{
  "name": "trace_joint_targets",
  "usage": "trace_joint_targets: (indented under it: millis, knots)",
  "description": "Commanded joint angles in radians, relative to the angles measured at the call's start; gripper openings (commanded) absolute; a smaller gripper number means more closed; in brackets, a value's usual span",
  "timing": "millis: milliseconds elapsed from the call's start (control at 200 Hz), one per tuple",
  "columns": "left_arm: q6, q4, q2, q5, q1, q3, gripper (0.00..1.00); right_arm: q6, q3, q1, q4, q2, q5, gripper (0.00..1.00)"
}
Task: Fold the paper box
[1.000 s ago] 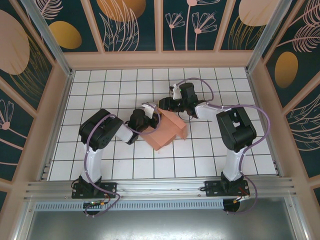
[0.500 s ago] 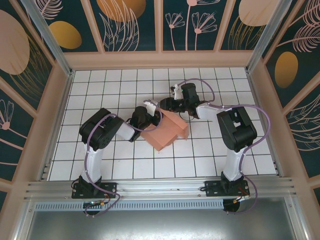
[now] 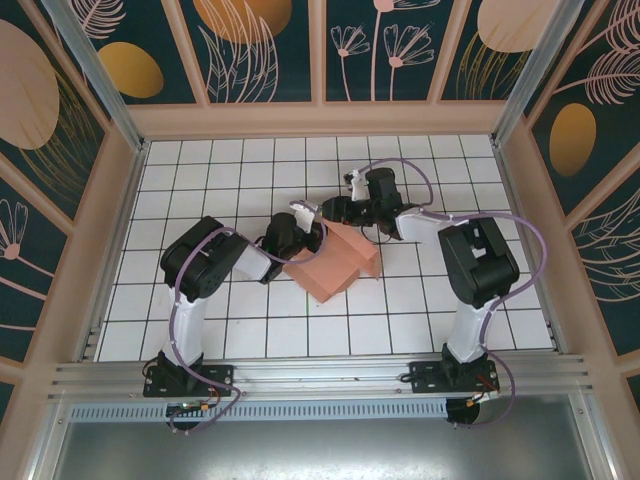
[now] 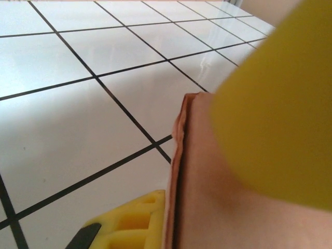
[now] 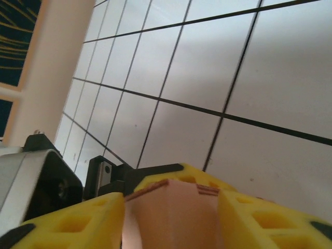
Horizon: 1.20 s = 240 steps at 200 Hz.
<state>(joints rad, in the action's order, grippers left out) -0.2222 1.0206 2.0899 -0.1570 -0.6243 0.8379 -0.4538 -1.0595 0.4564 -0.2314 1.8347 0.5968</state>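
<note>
Table [image 3: 200, 170]: white tiles with black lines, and walls [image 3: 260, 40] with flower pictures all around.
Paper box [image 3: 330, 262]: thin pink card, partly folded up. It sits near the middle of the table, between the two claws.
Left claw [image 3: 308, 234]: it is at the box's far left corner. From its own camera, a pink edge [image 4: 179, 155] runs between its two yellow fingers [image 4: 129, 225], so it looks like it is pinching the card.
Right claw [image 3: 320, 211]: it is at the far side of the box. Its yellow fingers [image 5: 72, 223] sit on both sides of a pink flap [image 5: 171, 218] but do not squeeze it.
Step now: probably bending a flap or wall at the far end into place (the exact flap is hard to tell).
How to do it well: one claw should hold the box steady while the other turns the flap slowly along its crease.
Watch out: thin card can crumple or tear if both claws pull apart, and the box may slide on the smooth tiles.
</note>
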Motion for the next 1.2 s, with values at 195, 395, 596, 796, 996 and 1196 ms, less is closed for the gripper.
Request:
trace_joint_targets:
  millis: [195,395,596,796,996,1196]
  knots:
    - [-0.172,0.010,-0.059,0.024,0.009,-0.010,0.00,-0.016,0.176,-0.112,-0.013,-0.352,-0.126,0.64]
    - [-0.330,0.063,-0.136,0.059,0.012,-0.036,0.00,-0.088,0.334,-0.276,-0.073,-0.605,-0.127,0.63]
    - [-0.525,0.106,-0.192,0.054,0.020,-0.028,0.00,-0.181,0.503,-0.393,-0.183,-0.818,-0.093,0.59]
    - [-0.684,0.211,-0.185,0.010,0.020,0.000,0.00,-0.298,0.636,-0.396,-0.330,-0.870,0.004,0.59]
    - [-0.724,0.231,-0.156,-0.009,0.020,0.053,0.00,-0.450,0.721,-0.320,-0.597,-0.832,0.040,0.58]
    - [-0.729,0.238,-0.148,-0.008,0.020,0.055,0.00,-0.410,0.682,-0.221,-0.586,-0.806,0.009,0.58]
